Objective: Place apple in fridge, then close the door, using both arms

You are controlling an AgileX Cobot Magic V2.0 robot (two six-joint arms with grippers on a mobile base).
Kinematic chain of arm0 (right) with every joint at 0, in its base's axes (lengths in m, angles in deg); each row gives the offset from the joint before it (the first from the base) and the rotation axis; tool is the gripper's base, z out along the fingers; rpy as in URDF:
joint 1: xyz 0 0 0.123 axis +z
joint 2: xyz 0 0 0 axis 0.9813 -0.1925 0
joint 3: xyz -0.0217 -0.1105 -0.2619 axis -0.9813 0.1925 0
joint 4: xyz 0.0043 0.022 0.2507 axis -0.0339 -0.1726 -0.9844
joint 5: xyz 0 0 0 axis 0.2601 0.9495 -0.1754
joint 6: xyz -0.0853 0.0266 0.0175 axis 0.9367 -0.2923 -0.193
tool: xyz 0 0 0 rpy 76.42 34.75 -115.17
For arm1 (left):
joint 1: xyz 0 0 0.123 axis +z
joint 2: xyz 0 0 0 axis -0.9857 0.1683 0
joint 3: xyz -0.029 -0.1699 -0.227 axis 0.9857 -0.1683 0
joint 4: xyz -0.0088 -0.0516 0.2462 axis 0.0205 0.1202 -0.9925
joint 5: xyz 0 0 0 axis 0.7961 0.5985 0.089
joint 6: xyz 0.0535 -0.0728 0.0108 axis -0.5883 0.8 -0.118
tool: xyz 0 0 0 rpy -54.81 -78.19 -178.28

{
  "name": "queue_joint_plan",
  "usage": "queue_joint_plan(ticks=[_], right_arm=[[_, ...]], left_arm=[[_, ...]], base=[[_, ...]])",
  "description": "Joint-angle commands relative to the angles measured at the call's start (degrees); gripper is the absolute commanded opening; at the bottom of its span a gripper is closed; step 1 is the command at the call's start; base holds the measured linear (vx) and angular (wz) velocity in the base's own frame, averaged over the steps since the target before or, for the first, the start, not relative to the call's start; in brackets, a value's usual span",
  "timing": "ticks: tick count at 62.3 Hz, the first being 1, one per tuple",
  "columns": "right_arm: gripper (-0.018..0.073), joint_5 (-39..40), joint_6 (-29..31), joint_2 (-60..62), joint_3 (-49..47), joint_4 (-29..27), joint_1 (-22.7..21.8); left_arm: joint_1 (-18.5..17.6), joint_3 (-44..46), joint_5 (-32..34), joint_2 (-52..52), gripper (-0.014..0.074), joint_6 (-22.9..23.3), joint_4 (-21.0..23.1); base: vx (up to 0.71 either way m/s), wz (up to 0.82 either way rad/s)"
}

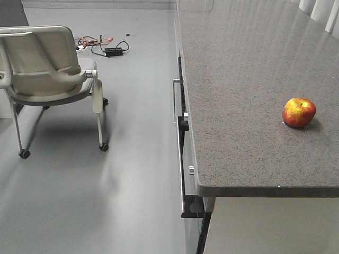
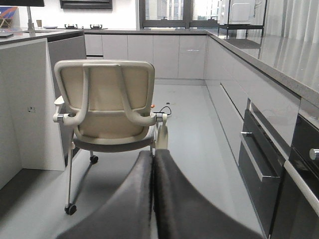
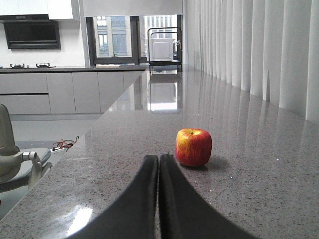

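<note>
A kitchen: speckled counter (image 1: 249,79), grey cabinets (image 2: 164,57), range hood (image 3: 31,34) above a gas hob (image 3: 22,65).

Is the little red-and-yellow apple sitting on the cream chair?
No, the small round red-and-yellow apple sits on the speckled grey counter, away from the cream plastic chair.

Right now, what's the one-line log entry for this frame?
apple: on counter, untouched | left hand: shut, empty, facing chair | right hand: shut, empty, short of apple | fridge: not in view
</note>
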Motion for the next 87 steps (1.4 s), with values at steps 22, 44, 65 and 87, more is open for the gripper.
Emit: queue_joint_plan(ticks=[22, 44, 65, 87], right_arm=[[-0.0003, 4.50, 0.54, 1.03, 0.76, 0.42, 0.02], [-0.0003, 4.50, 0.54, 1.03, 0.76, 0.42, 0.02], [-0.0003, 5.42, -1.23, 1.03, 0.76, -0.27, 0.02], [-0.0003, 1.46, -10.49, -0.83, -9.61, -7.03, 0.02]], left_arm=[[0.05, -1.62, 4.51, -0.94, -0.0006, 0.35, 0.31], [0.05, -1.62, 4.51, -0.94, -0.0006, 0.35, 0.31], [0.05, -1.62, 4.51, -0.94, -0.0006, 0.35, 0.31], [0.05, -1.62, 4.51, -0.94, -0.0006, 0.35, 0.31]], base=[[0.00, 0.00], [0.00, 0.00], [0.00, 0.00], [0.00, 0.00]])
